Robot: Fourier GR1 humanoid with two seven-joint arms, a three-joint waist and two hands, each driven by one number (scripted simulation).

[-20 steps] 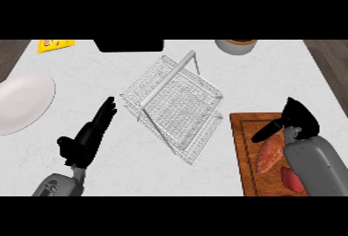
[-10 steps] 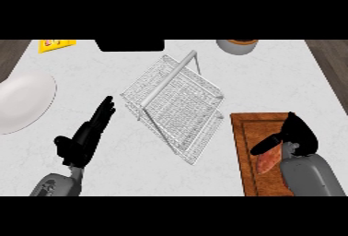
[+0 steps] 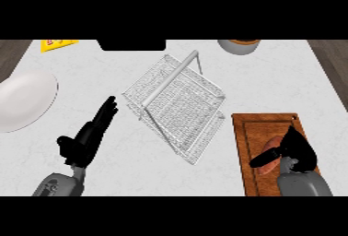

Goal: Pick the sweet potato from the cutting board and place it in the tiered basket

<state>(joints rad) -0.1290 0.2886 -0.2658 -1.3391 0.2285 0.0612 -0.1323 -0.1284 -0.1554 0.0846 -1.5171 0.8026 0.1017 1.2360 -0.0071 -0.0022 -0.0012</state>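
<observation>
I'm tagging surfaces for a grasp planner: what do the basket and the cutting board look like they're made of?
Basket: thin silvery wire mesh, seemingly metal; the counter shows through the grid. Cutting board: apparently wood, reddish-brown with a matte look and a darker rim.

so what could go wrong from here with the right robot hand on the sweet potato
1. The right robot hand covers most of the orange-brown sweet potato on the wooden cutting board, so the hold can't be checked; it might slip on lifting.
2. The white wire tiered basket sits diagonally with a raised handle bar, which the hand could clip on the way over.
3. The potato could roll off the level wire tiers.
</observation>
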